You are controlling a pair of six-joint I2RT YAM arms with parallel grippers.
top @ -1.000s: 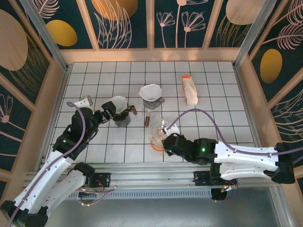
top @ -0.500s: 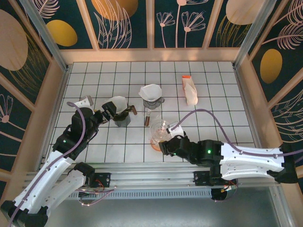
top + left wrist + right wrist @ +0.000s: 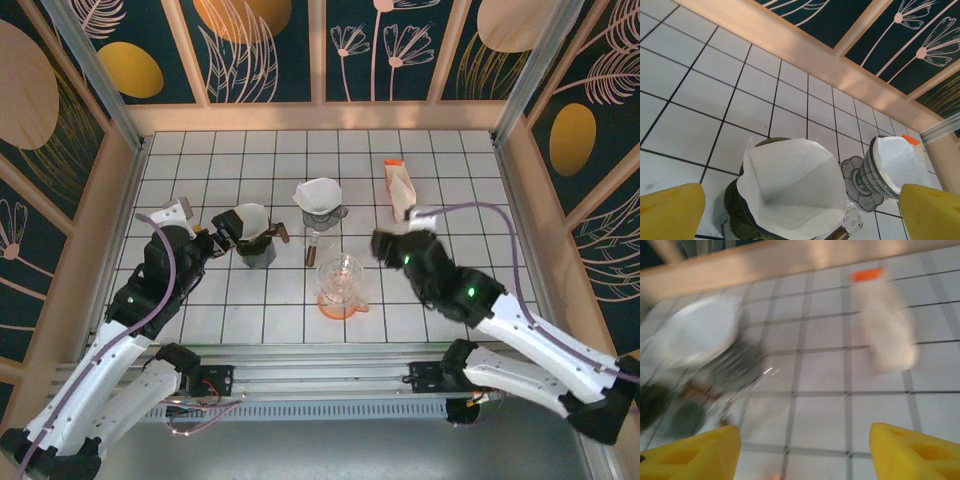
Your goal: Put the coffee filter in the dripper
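Ref. item: dark green dripper [image 3: 257, 252], on white tiled table [image 3: 470, 170], left of centre. White paper cone filter [image 3: 250, 217] is seated in it, mouth up, rim standing above dripper edge.

Left end effector [image 3: 222, 240] is just left of ref. item. Its wrist view shows yellow fingers [image 3: 670, 210] spread wide, one either side of filter, no contact seen.

Grey ribbed dripper [image 3: 325, 212] w/ second white filter [image 3: 318, 193] stands right of ref. item, slightly further back, apart from it. Clear glass carafe on orange base [image 3: 340, 285] is right of ref. item, nearer the arms. Brown stick [image 3: 312, 250] lies between ref. item & carafe. White packet w/ orange tab [image 3: 402, 192] lies flat, far right of ref. item.

Right end effector [image 3: 385, 243] is right of ref. item, beyond carafe, just short of packet. Fingers apart, nothing between them. Its wrist view is blurred.
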